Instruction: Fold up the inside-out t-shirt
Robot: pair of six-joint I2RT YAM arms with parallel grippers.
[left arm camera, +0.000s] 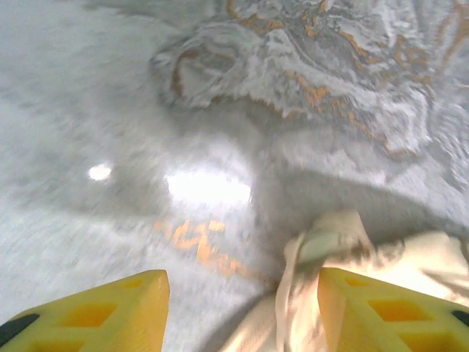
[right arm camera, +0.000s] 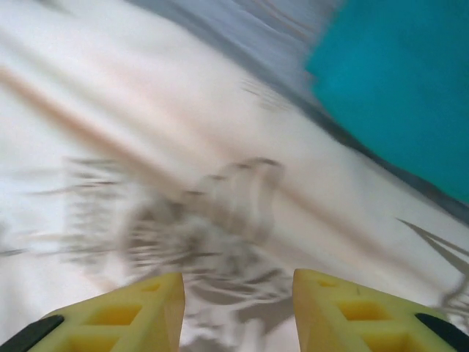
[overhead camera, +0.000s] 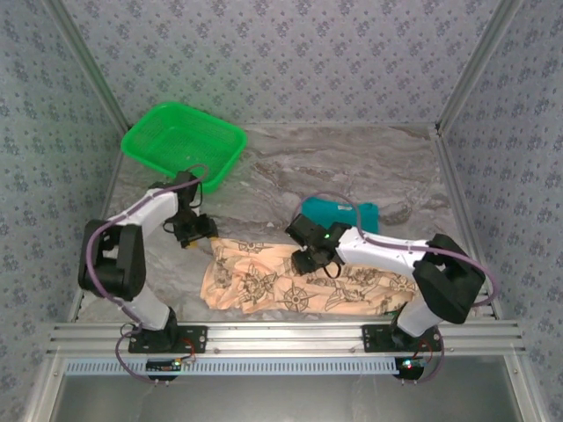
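Table (overhead camera: 352, 167): grey marble | walls (overhead camera: 281, 53): blue patterned | t-shirt (overhead camera: 299, 283) crumpled near front | left gripper (left arm camera: 242, 297), right gripper (right arm camera: 238, 297): released

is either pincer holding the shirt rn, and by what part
Nothing is held. The left pincer is open, a cream edge of the t-shirt lying loose between its jaws; the right pincer is open just above the printed cloth.

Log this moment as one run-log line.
t-shirt: rumpled, unfolded on table | left gripper: open, at its far-left corner | right gripper: open, low over its middle
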